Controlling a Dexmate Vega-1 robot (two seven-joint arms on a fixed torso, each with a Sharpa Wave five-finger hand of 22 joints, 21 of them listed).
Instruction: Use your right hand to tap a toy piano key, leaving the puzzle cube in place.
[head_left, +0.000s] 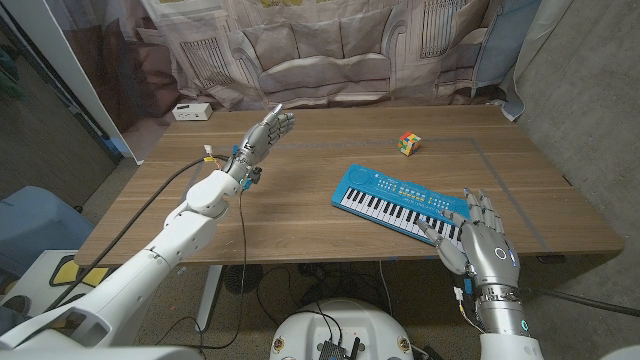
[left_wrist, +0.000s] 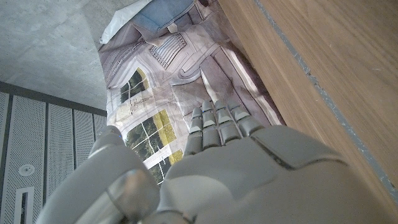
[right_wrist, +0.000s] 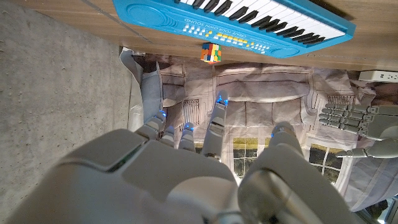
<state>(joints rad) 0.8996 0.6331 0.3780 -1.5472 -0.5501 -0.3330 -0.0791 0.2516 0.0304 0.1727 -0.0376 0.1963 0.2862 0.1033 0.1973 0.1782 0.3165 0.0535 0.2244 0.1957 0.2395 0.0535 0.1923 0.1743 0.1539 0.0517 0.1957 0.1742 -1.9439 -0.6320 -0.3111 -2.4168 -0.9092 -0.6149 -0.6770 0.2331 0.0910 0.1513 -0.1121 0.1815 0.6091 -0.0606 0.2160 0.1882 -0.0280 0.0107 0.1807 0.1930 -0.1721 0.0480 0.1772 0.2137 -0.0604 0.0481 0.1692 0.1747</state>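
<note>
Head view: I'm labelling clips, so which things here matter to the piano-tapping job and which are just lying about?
Job:
toy piano
right hand, fingers over the keys
puzzle cube, to stay put

Lying about:
white box at the far corner
left hand, raised, holding nothing

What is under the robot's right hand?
The near right end of the blue piano lies under the right hand; its fingers reach over the white keys. The keys beneath the hand itself are covered, so contact cannot be told.

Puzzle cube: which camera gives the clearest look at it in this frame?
The head view: the puzzle cube sits unobstructed on the wooden table, apart from the toy piano. The right wrist view shows it small, just past the piano's far edge. The left wrist view shows table and backdrop, no cube.
</note>
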